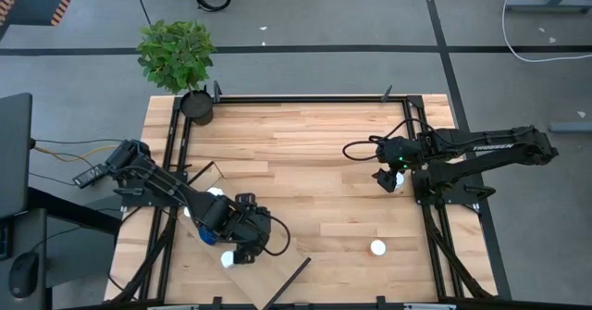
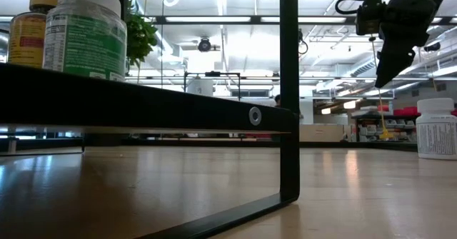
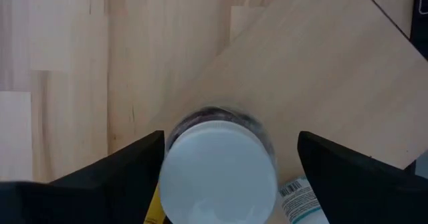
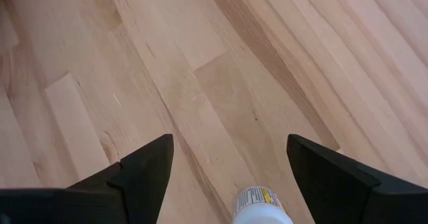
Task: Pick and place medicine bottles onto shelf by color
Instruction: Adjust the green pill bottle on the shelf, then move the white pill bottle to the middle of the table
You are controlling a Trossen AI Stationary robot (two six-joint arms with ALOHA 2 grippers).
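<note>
pale plywood shelf (image 1: 242, 219) lying slantwise at the left front of the desk (image 1: 305, 162), with the left gripper (image 1: 233, 252) above it; jaws spread wide to either side of a white-capped bottle (image 3: 217, 174) standing on the board, not touching it, so apparently just set down; beside it a green-labelled bottle (image 2: 84, 31) and an amber bottle with yellow cap (image 2: 28, 28), seen on the shelf in the low view.

right gripper (image 1: 388, 178) hanging at the right side of the desk, jaws spread, with a white bottle (image 4: 259, 208) directly below between them, not pinched; another white-capped bottle (image 1: 377, 248) standing alone near the front right, well apart.

to finish the left step well: lift straight up with jaws kept spread until clear of the cap, no sideways drift, since neighbours stand close and would tip easily; for the right, lower squarely over the bottle, centre it, pinch below the cap.

open room: broad bare middle of the desk between the arms, good for carrying across; dark frame rail (image 1: 427, 199) close behind the right arm; plant pot (image 1: 196, 105) at the far left corner, well clear; shelf's dark front edge (image 1: 285, 282) near the desk's front edge, little margin there.
</note>
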